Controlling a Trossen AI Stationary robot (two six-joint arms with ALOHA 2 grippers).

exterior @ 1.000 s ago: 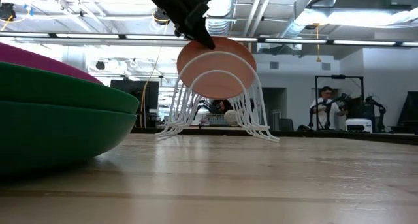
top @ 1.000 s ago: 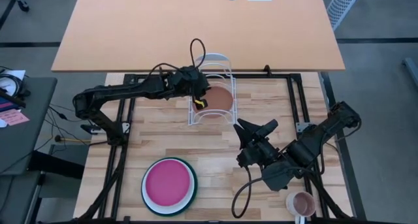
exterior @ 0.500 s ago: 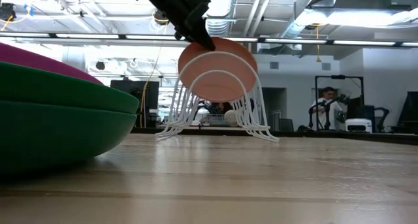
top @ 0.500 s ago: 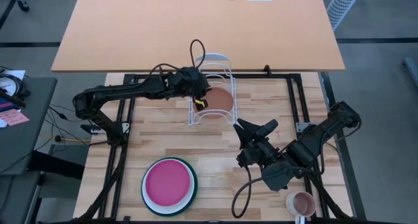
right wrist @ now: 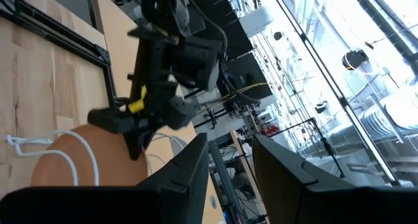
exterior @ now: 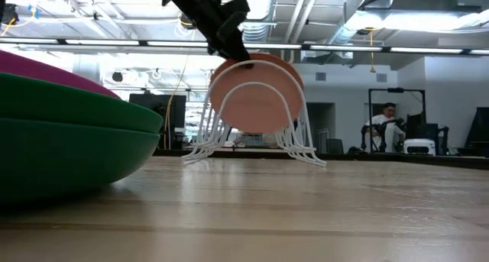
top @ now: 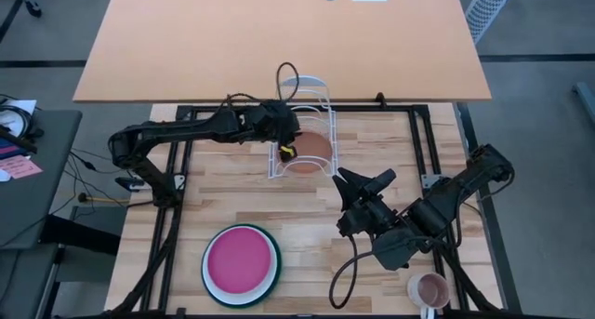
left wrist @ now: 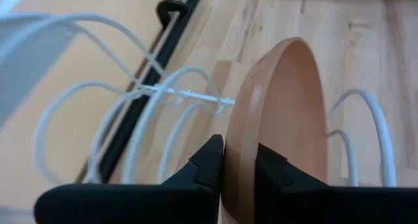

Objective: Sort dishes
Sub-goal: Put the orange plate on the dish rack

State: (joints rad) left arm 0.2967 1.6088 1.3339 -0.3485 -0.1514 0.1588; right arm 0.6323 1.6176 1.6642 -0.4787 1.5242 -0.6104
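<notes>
Pale wooden slats of the work table point(top: 232, 193) carry a white wire dish rack point(top: 302, 124) at the far side, where the left gripper point(left wrist: 240, 160) stands over it, its two dark fingers pinched on the rim of the small round terracotta-brown plate point(exterior: 256, 94), which sits upright between the rack's wire loops. Well away from that gripper, toward the near left corner, the round magenta-pink plate point(top: 240, 260) lies on the white plate point(top: 212, 282) and the large dark green plate point(exterior: 69, 143). The right gripper point(top: 365, 182) waits mid-table with fingers spread and empty, a small pink mug point(top: 429, 288) toward the near right corner.
</notes>
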